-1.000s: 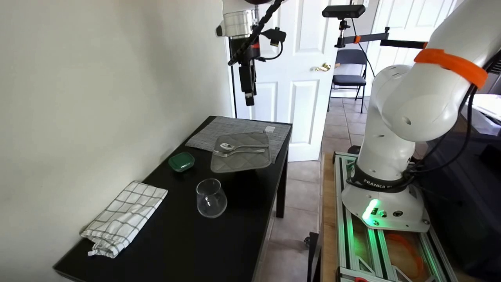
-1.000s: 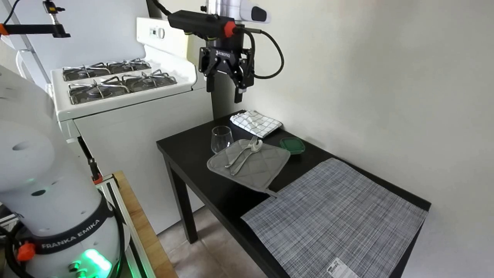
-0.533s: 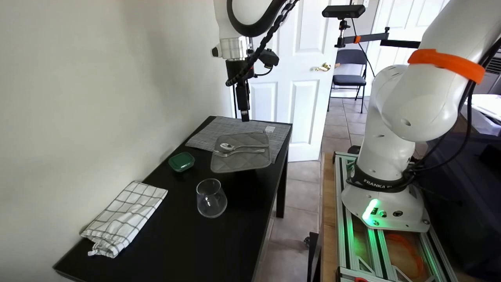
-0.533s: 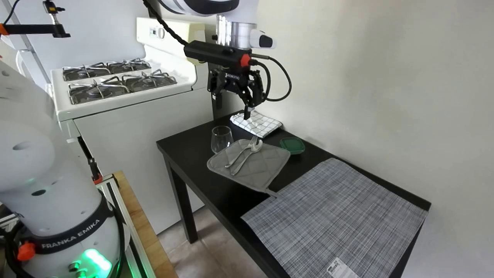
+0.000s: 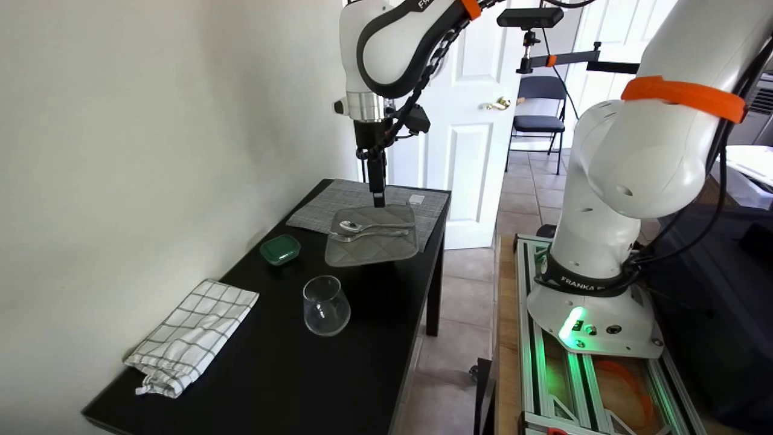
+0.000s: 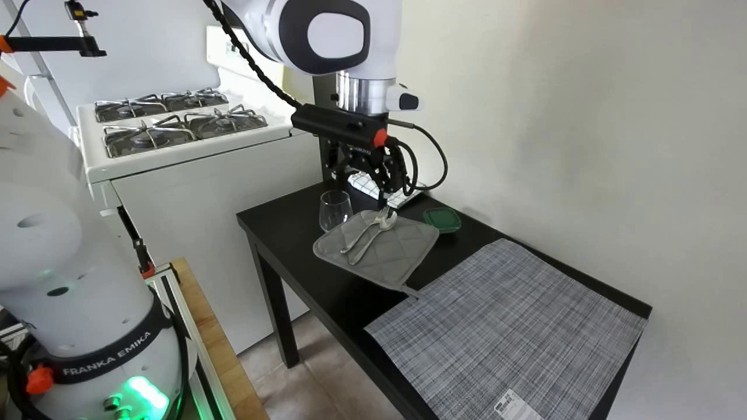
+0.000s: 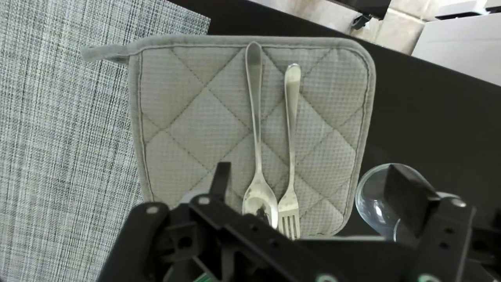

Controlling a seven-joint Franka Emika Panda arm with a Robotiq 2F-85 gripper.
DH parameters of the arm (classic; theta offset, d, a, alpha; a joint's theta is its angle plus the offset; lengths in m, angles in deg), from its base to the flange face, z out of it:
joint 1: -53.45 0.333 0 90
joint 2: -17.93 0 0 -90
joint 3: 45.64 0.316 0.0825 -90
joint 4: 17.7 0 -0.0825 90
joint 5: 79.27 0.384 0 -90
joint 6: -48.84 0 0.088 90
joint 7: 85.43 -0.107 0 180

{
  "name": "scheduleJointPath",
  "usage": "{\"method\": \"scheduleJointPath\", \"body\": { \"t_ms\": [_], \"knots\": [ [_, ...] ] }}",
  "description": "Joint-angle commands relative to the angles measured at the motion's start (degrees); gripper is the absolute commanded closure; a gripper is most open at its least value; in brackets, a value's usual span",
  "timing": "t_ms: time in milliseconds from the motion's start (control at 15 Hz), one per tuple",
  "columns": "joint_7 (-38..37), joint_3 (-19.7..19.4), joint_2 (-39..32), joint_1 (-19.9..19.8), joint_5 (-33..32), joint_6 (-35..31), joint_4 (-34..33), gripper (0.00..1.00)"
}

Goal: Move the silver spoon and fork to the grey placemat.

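The silver spoon (image 7: 255,109) and fork (image 7: 292,117) lie side by side, nearly parallel, on a grey quilted pot holder (image 7: 188,121). They also show on it in both exterior views, spoon (image 6: 370,241) and fork (image 5: 377,234). The grey placemat (image 6: 513,332) is the wide woven mat beside the pot holder; its edge fills the left of the wrist view (image 7: 58,117). My gripper (image 7: 308,172) is open and empty, pointing down above the pot holder. Its fingers are spread wide on either side of the spoon bowl and fork tines, whose ends are partly hidden by the gripper body.
A clear glass (image 5: 326,306) stands close to the pot holder, behind one finger in the wrist view. A green-lidded container (image 5: 280,249) and a folded checked cloth (image 5: 193,335) lie along the wall side of the black table (image 5: 290,374). A stove (image 6: 192,134) stands beyond it.
My gripper has come down from high above the table towards the spoon and fork, staying open. The utensils, pot holder and placemat have not moved.
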State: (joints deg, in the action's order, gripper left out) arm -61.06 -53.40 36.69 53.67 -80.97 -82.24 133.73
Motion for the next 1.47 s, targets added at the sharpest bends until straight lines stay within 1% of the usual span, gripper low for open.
{"method": "scheduleJointPath", "body": {
  "t_ms": [0,667,1000,1400],
  "knots": [
    [1.89,-0.94,-1.86,-0.71,0.00,-4.88,2.31,0.00],
    [3.35,-1.46,-7.26,-1.37,0.72,-11.71,2.43,0.00],
    [3.73,-1.18,-9.27,-1.34,1.03,-13.25,2.16,0.00],
    [4.04,-0.05,-9.83,-0.02,4.15,-12.90,1.58,0.00]
  ]
}}
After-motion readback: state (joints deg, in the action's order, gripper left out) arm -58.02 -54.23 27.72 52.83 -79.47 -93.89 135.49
